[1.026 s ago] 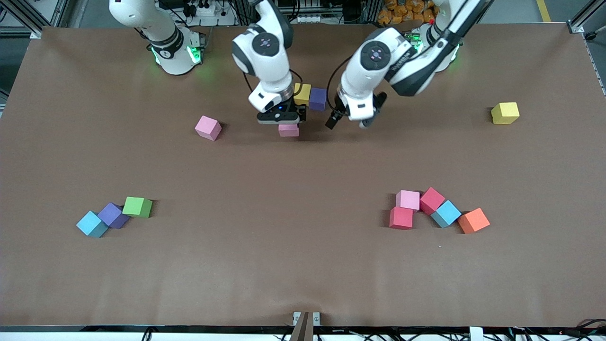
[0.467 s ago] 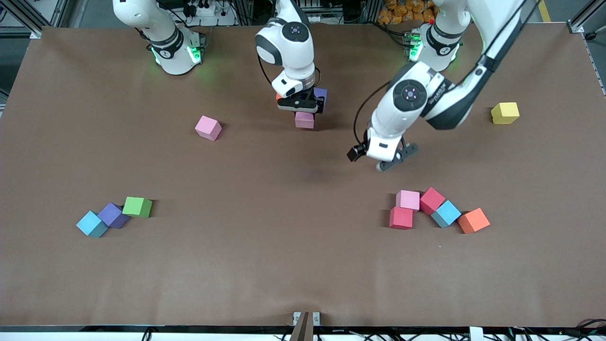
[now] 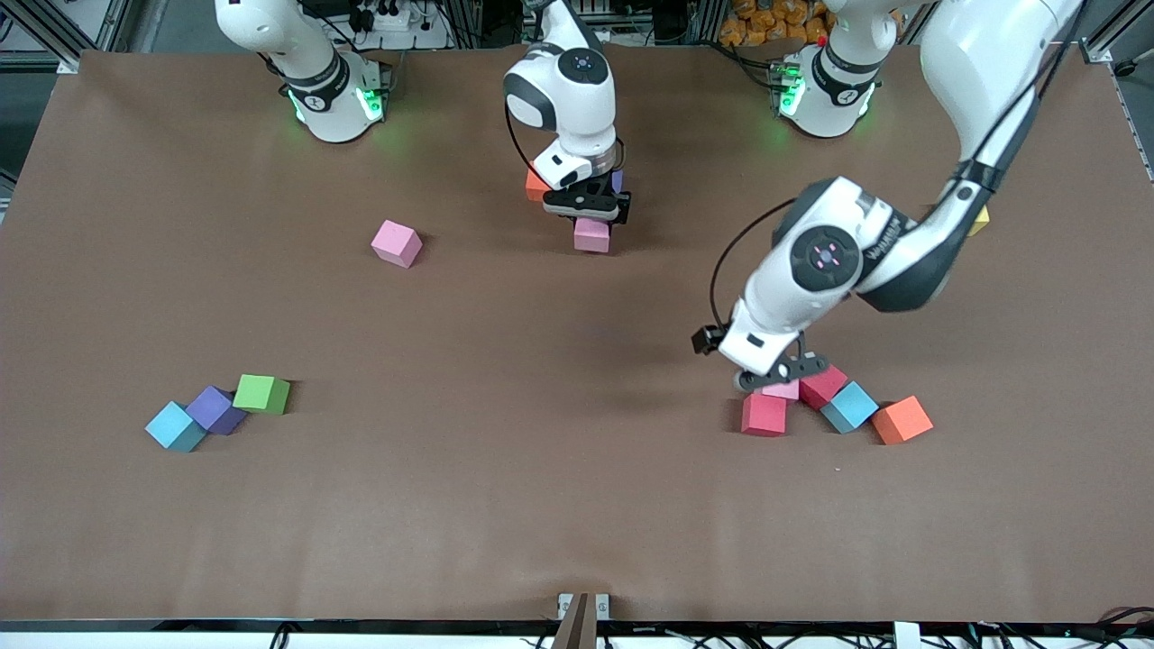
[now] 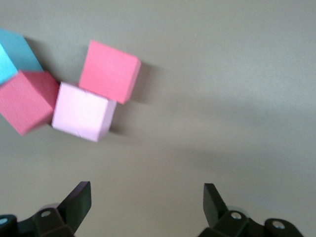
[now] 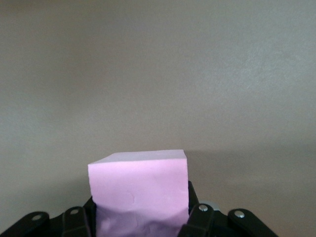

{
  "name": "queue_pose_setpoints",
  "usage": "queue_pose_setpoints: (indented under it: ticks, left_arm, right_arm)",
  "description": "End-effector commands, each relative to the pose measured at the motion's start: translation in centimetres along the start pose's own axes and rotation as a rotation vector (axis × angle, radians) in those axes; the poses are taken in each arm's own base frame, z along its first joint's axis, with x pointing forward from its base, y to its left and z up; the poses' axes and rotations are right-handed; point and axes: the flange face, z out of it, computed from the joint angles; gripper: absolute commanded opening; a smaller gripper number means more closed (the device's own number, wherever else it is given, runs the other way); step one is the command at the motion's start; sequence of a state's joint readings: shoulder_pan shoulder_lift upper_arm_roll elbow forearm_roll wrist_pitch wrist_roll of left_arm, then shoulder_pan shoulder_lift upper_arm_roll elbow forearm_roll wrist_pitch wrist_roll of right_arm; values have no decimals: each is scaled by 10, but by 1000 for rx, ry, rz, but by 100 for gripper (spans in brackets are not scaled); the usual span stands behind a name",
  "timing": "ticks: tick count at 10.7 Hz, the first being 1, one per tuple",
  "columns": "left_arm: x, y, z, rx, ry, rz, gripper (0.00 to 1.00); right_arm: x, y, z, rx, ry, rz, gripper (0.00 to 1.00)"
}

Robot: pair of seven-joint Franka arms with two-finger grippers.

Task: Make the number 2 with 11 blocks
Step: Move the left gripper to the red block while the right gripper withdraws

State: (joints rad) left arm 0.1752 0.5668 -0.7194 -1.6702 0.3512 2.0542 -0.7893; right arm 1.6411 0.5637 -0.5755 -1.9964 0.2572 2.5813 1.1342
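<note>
Your right gripper (image 3: 590,214) is clamped on a pink block (image 3: 591,234), its fingers (image 5: 200,217) pressed to the cube's sides, and it hangs over the table (image 3: 505,505) at the middle of the robots' edge; in the right wrist view that same pink cube (image 5: 139,193) fills the space between the jaws with bare tabletop past it. Just above it in the front view you can see an orange block (image 3: 535,185) and a sliver of a purple block (image 3: 618,180) peeking out around the wrist. Your left gripper (image 3: 783,373) has its jaws spread wide and holds nothing; it hovers over the cluster toward the left arm's end of the table, right above a second pink block (image 3: 783,390). Its wrist camera shows that pink cube (image 4: 83,111) touching a red block (image 4: 109,72), with another red block (image 4: 25,100) and a light blue block (image 4: 14,54) packed against them. In the front view the cluster also runs on to a second orange block (image 3: 902,419). A lone pink block (image 3: 397,243) sits toward the right arm's end, well apart from the rest. Nearer the front camera on that end, a green block (image 3: 262,393), a second purple block (image 3: 215,409) and another light blue block (image 3: 176,426) lie in a touching row. A yellow block (image 3: 980,217) is mostly hidden by the left arm. No digit shape has formed yet
</note>
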Motion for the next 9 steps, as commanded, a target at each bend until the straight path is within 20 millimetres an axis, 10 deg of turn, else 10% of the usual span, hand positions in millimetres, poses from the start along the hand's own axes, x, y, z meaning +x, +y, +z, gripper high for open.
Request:
queue_pose_setpoints:
  ticks: [1,9]
  left_arm:
    - [26,-14,4,26,-5,137,100]
    - [73,-26,58,100,26,324,100]
  right_arm:
    - [-14,-8,4,2,0,6,29]
    - [-49,-11,20,2,-6,11,28]
